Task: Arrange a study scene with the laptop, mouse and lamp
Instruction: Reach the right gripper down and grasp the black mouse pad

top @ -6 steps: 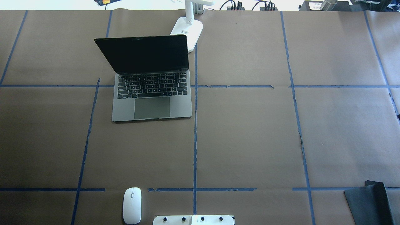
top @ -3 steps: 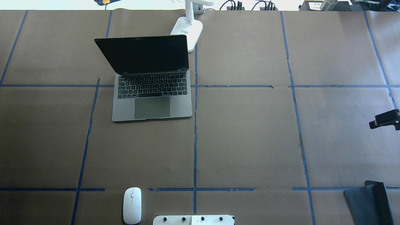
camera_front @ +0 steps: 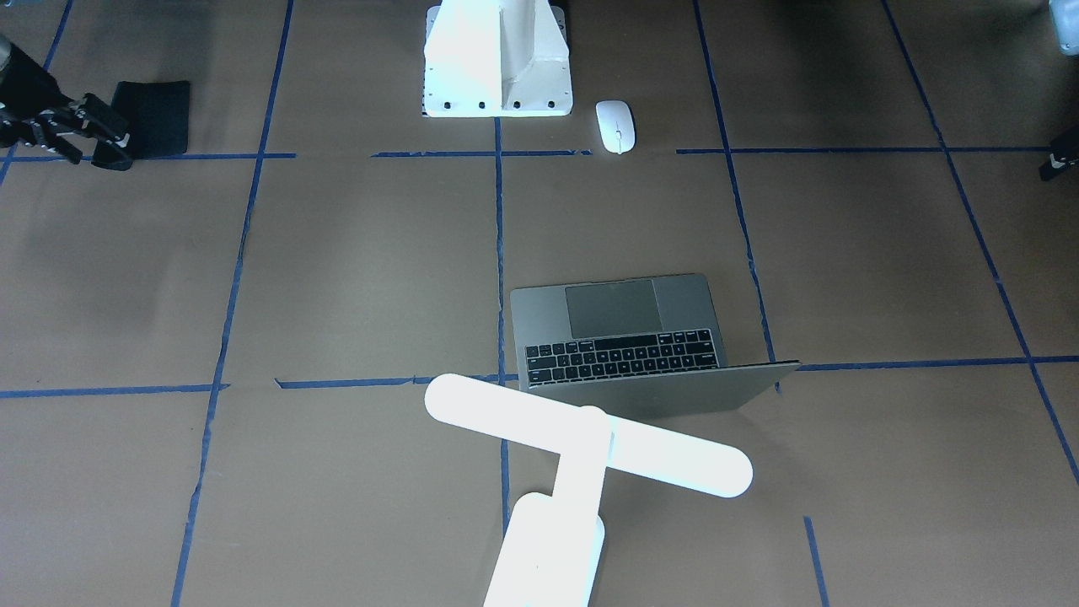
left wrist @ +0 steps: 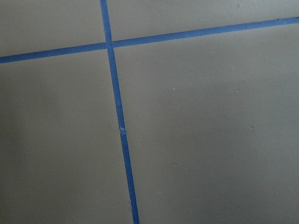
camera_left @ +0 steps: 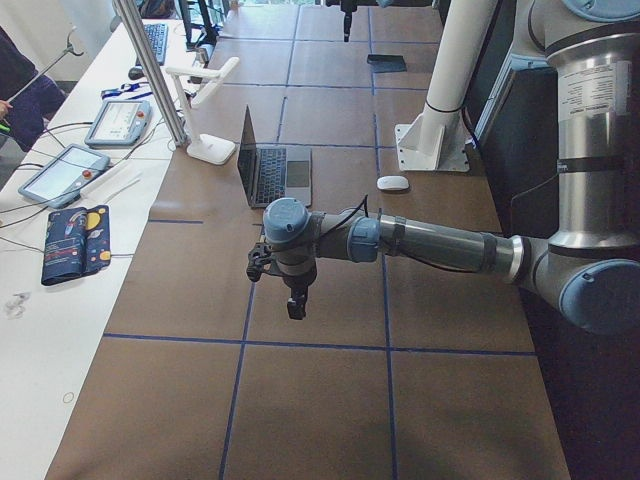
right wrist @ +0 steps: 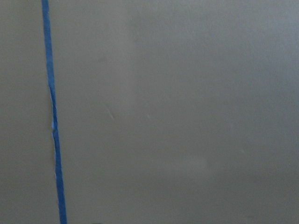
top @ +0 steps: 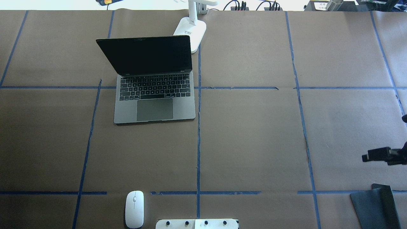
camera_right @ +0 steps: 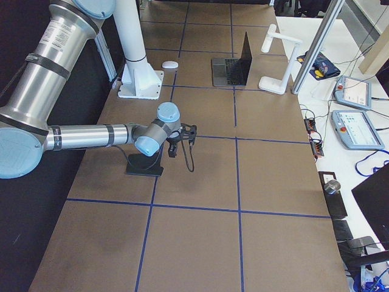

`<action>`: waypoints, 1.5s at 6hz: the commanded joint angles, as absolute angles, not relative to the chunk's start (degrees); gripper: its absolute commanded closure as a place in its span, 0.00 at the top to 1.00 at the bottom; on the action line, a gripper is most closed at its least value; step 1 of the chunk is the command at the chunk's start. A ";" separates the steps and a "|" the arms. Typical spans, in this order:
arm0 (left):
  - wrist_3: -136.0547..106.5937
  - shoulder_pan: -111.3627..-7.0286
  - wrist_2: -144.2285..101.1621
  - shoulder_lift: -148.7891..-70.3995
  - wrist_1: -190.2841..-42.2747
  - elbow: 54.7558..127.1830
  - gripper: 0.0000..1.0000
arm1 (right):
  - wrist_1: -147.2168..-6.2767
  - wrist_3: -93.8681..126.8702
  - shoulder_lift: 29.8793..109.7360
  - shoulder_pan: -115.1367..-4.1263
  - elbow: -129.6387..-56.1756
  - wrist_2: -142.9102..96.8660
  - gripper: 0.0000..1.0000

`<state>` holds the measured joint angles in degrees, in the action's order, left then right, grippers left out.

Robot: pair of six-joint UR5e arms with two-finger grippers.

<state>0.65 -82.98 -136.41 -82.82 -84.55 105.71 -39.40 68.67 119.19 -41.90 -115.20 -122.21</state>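
The laptop (top: pixel 155 106) stands open left of the table's middle, screen dark; it also shows in the front-facing view (camera_front: pixel 624 308). The white mouse (top: pixel 134 209) lies at the near edge by the robot's base, also in the front-facing view (camera_front: pixel 615 126). The lamp (camera_front: pixel 587 434) stands behind the laptop's far right corner; the overhead view shows its base (top: pixel 190 30). My right gripper (camera_front: pixel 93 156) hovers just beyond the black mat, looks open and is empty. My left gripper (camera_left: pixel 290 295) hangs over bare table far left; only a sliver of it shows in the front-facing view (camera_front: pixel 1064 156), state unclear.
A black floppy mat (top: pixel 375 206) lies at the near right corner. The white flanged pedestal (camera_front: pixel 497 67) stands at the robot's edge, right of the mouse. Tablets and cables lie on the white bench (camera_left: pixel 70 170) beyond the table's far edge.
A black part of my right gripper came in at the overhead view's right edge, then moved toward the near side, closer to the mat. Laptop, mouse and lamp have not moved.
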 commanded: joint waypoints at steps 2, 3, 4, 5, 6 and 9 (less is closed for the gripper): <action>0.70 -82.97 -136.41 -82.88 -84.55 105.82 1.00 | -31.74 67.02 125.94 -30.18 -113.48 -112.20 1.00; 0.70 -82.97 -136.41 -82.88 -84.55 105.91 1.00 | -22.07 66.71 126.03 -29.80 -106.68 -112.06 1.00; 0.70 -83.06 -137.19 -82.88 -84.64 105.91 1.00 | -13.88 66.88 125.95 -29.45 -100.70 -112.06 1.00; 0.88 -83.06 -137.55 -82.79 -84.64 105.91 1.00 | -13.80 67.67 125.77 -28.66 -99.94 -112.06 0.97; 0.62 -83.06 -137.55 -82.71 -84.64 106.69 1.00 | -13.89 67.68 125.77 -28.04 -99.15 -112.06 0.92; 0.70 -83.14 -137.55 -82.53 -84.64 106.96 1.00 | -14.24 68.20 125.25 -26.20 -98.88 -111.45 0.69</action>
<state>0.64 -83.12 -137.54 -82.58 -84.64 106.92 -14.19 68.13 125.44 -26.78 -98.98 -111.66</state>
